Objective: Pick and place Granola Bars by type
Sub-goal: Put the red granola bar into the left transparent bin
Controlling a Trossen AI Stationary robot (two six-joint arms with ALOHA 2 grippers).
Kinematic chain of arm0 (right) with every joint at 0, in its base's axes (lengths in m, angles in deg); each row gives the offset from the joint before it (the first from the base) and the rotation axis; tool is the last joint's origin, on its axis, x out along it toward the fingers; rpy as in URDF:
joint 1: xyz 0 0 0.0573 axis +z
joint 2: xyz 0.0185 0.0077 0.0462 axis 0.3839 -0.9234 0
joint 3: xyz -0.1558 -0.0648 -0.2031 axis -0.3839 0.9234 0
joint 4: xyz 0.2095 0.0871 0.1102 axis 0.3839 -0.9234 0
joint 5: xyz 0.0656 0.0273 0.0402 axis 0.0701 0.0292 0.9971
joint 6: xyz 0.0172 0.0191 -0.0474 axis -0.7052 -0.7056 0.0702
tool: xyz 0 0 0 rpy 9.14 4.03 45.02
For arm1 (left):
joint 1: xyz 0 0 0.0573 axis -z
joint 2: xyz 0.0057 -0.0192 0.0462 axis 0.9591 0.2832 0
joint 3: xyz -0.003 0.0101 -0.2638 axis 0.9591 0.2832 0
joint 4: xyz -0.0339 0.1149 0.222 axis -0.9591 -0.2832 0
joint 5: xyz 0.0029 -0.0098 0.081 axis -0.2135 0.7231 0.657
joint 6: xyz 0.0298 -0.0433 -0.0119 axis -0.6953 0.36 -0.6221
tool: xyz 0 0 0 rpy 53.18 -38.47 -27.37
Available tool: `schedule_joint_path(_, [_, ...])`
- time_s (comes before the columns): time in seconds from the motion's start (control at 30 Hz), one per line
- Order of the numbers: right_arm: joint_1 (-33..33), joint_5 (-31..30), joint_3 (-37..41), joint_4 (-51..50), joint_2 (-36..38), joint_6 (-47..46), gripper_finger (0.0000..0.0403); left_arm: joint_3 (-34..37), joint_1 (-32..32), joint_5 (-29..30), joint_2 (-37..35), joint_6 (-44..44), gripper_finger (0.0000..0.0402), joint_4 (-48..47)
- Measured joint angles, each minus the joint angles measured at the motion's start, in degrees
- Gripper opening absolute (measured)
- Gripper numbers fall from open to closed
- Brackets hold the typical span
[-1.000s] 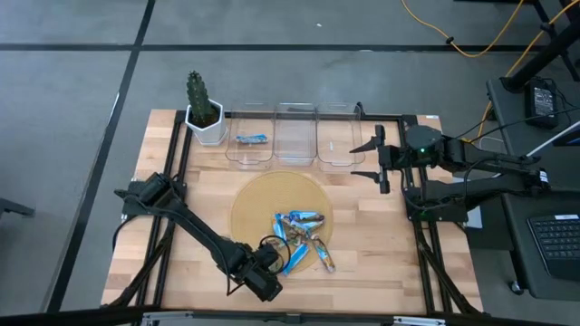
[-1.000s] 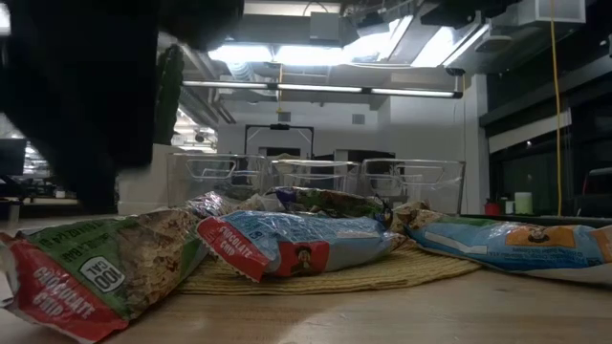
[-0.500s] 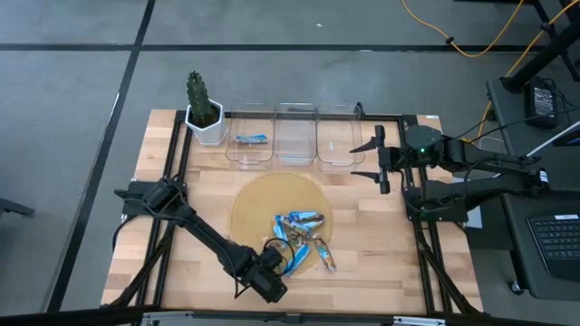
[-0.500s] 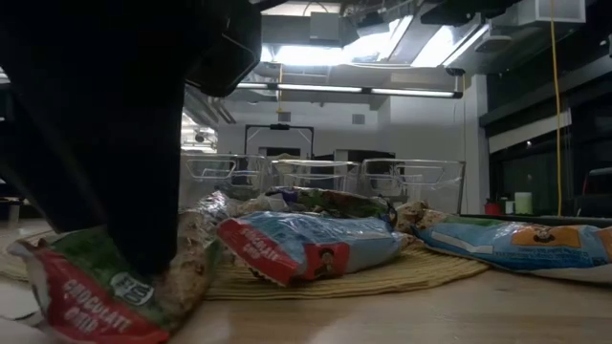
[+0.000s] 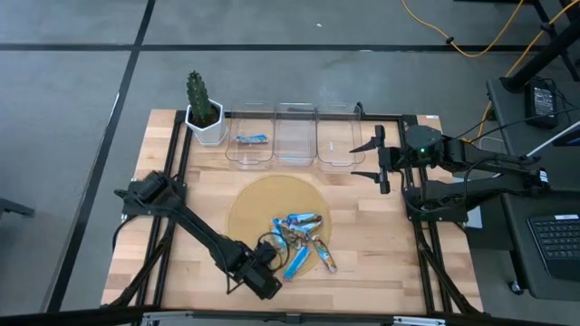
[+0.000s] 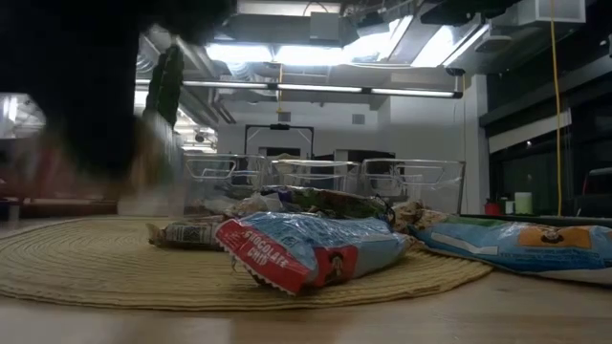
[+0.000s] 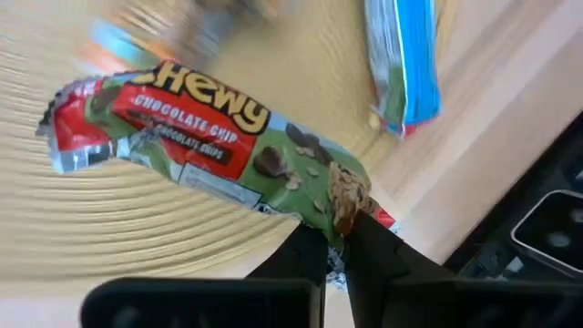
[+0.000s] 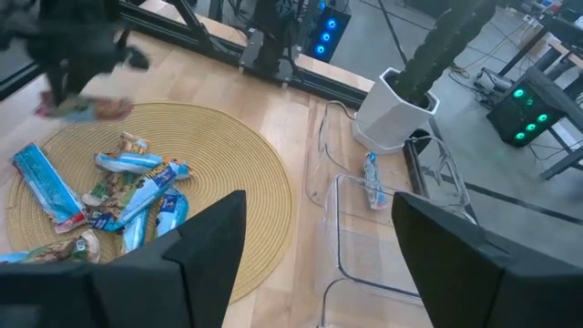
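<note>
- Wooden table (image 5: 362, 263) carries a round woven mat (image 5: 254, 204); three clear bins (image 5: 294, 143) sit in a row along its far edge beside a potted cactus (image 5: 201, 107).
- Right arm parked at the table's right edge beside the bins; right gripper (image 5: 373, 158) spread wide, holding nothing.
- Left gripper (image 5: 268, 272) at the near rim of the mat, fingers (image 7: 305, 260) pinched shut on one end of a green chocolate chip bar (image 7: 209, 150). The bar sticks out forward from the fingertips, over the mat.
- Pile of Granola Bars (image 5: 301, 237) lies on the mat's near right part, just beside the left gripper.
- One blue bar (image 5: 251, 139) lies alone in the leftmost bin, well apart from both grippers.
</note>
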State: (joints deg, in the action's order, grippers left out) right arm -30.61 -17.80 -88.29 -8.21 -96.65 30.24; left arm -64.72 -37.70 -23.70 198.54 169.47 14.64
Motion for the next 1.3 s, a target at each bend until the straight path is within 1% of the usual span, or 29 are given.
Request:
schedule_joint_path(0.2, [0.0, 0.0, 0.0, 0.2, 0.0, -0.1, 0.0277, 0.0, -1.4, 10.3, -11.0, -2.7, 0.0006, -15.7])
schedule_joint_path(0.3, [0.0, 0.0, 0.0, 0.8, 0.0, -0.2, 0.0277, -0.1, -2.6, 15.8, -15.0, -3.6, 0.0008, -21.7])
schedule_joint_path(0.37, [0.0, 0.0, 0.0, 1.4, 0.0, -0.2, 0.0277, -0.1, -3.6, 17.9, -16.7, -5.4, 0.0008, -24.5])
schedule_joint_path(0.47, [0.0, 0.0, 0.0, 1.6, 0.0, -0.2, 0.0277, -0.1, -5.4, 18.3, -18.1, -9.0, 0.0006, -27.2])
schedule_joint_path(0.57, [0.0, -0.3, 0.0, 1.8, 0.0, -0.2, 0.0277, -0.1, -7.3, 18.6, -18.9, -12.7, 0.0006, -27.9])
schedule_joint_path(0.73, [0.0, -4.0, 0.0, 1.8, 0.0, -0.2, 0.0277, -0.1, -10.6, 21.9, -20.1, -16.3, 0.0008, -28.7])
schedule_joint_path(0.83, [0.0, -5.2, 0.0, 1.8, 0.0, -0.2, 0.0277, -0.1, -12.9, 22.6, -22.4, -18.1, 0.0005, -29.6])
schedule_joint_path(0.93, [0.0, -5.2, 0.0, 1.8, 0.0, -0.3, 0.0277, -0.1, -15.9, 22.7, -26.4, -21.6, 0.0006, -30.0])
schedule_joint_path(1.13, [0.0, -5.1, 0.0, 1.8, 0.0, -3.2, 0.0277, -1.2, -23.4, 23.1, -37.9, -30.9, 0.0006, -30.1])
schedule_joint_path(1.3, [0.0, -5.1, 0.0, 1.8, 0.0, -6.2, 0.0277, -2.6, -29.7, 25.0, -44.6, -38.6, 0.0007, -29.9])
